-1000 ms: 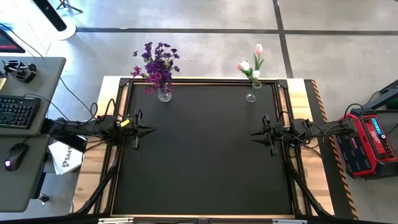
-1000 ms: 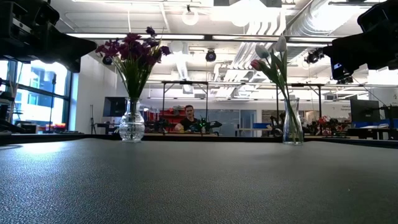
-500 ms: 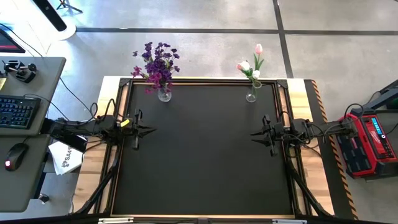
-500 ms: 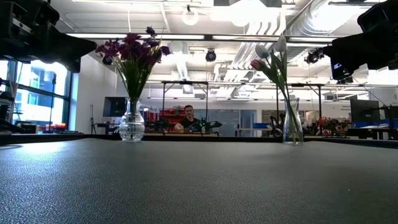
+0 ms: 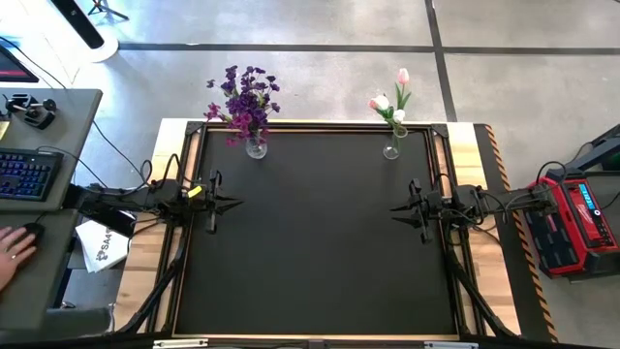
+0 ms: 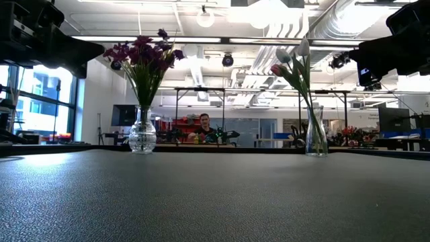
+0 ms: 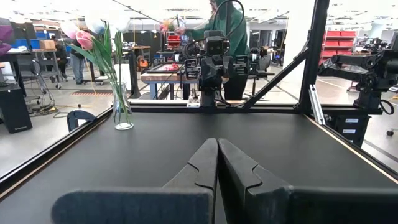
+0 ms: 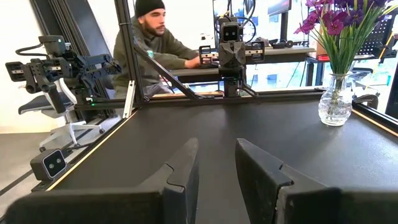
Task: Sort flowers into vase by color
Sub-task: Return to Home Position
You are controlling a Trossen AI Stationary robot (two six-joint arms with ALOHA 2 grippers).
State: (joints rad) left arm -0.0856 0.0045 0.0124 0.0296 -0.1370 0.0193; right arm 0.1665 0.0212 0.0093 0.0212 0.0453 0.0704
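Note:
A bunch of purple flowers [image 5: 243,101] stands with its stems in a round glass vase [image 5: 256,147] at the table's far left. White and pink tulips [image 5: 392,100] stand with their stems in a slim glass vase [image 5: 391,148] at the far right. Both vases show in the low view, the purple flowers [image 6: 142,54] on the picture's left and the tulips [image 6: 294,64] on its right. My left gripper [image 5: 235,203] hovers at the table's left side, shut [image 7: 217,146]. My right gripper [image 5: 394,209] hovers at the right side, slightly open [image 8: 216,149]. Neither is near a flower.
The black table top [image 5: 320,233] lies bare between the arms. A person sits beyond the table's left side at a desk, a hand [image 5: 12,254] near the mouse. A red case [image 5: 572,221] stands off the table's right side. More people work in the room behind.
Both arms have kept still. A person's hand has come into view on the desk to the left of the table.

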